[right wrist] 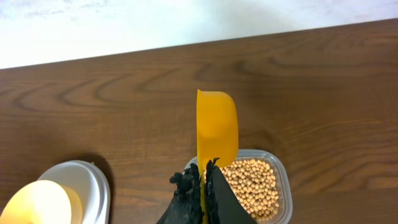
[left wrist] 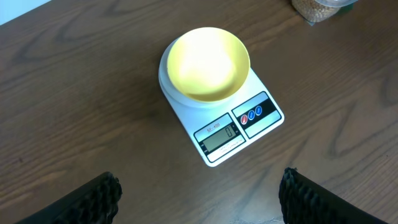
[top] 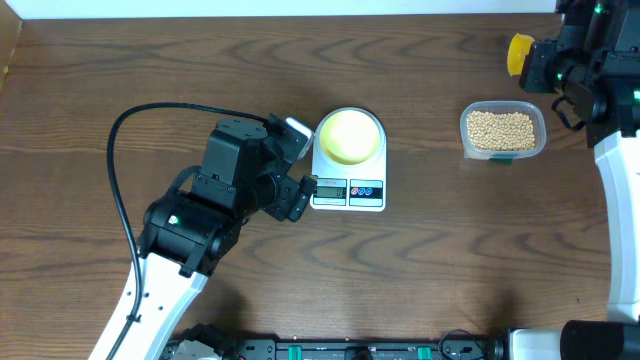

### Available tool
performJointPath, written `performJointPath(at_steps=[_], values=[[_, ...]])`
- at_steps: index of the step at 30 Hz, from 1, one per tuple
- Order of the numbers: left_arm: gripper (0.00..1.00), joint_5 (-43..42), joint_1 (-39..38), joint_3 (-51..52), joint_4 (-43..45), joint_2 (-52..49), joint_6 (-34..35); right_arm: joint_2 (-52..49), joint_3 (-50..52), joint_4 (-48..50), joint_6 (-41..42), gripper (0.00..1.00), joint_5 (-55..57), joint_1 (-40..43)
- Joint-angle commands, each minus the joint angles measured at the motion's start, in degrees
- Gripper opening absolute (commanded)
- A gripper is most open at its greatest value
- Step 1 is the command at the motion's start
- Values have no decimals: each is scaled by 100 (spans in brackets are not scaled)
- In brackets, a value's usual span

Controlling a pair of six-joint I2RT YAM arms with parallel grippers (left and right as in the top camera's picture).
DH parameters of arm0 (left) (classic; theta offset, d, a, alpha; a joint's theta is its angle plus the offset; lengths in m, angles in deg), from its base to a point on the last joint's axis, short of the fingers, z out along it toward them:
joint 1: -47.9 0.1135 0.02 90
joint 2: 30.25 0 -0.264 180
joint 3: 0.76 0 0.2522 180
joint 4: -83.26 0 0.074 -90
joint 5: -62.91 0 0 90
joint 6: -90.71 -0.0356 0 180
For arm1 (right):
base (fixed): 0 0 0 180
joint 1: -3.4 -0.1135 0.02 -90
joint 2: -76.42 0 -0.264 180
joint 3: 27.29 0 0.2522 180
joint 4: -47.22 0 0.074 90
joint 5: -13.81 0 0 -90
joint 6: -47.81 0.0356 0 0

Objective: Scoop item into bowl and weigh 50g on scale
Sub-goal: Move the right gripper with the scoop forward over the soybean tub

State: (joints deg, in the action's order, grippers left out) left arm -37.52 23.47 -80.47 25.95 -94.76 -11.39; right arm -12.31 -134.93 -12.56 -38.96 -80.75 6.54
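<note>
Clear tub, yellow scoop, wooden table

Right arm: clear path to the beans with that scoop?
Probably yes. The right claw grips the scoop near the open tub; the beans lie uncovered and nothing shows between them.

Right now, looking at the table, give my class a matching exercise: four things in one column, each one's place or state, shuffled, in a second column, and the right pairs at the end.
Things
1. bowl
2. beans
3. scoop
4. left claw

Places or states
A. gripped in the right claw
B. on the scale, empty
C. open, holding nothing
D. in the clear tub

Pairs: 1-B, 2-D, 3-A, 4-C
</note>
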Motion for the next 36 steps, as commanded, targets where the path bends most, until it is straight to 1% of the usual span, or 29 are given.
performJointPath(at_steps=[1,5,13,30,36], values=[[83,-70,26,-4,-13,-22,-55,-166,105,20,70,1,-55,-24],[83,-70,26,-4,-13,-22,-55,-387,105,138,262,1,-57,-24],[83,-70,26,-4,-13,-22,-55,-730,105,205,295,1,-184,-61],[83,-70,26,-4,-15,-22,-55,-730,105,278,208,1,-175,-61],[83,-70,26,-4,-13,-22,-55,-730,105,289,28,1,341,-55]])
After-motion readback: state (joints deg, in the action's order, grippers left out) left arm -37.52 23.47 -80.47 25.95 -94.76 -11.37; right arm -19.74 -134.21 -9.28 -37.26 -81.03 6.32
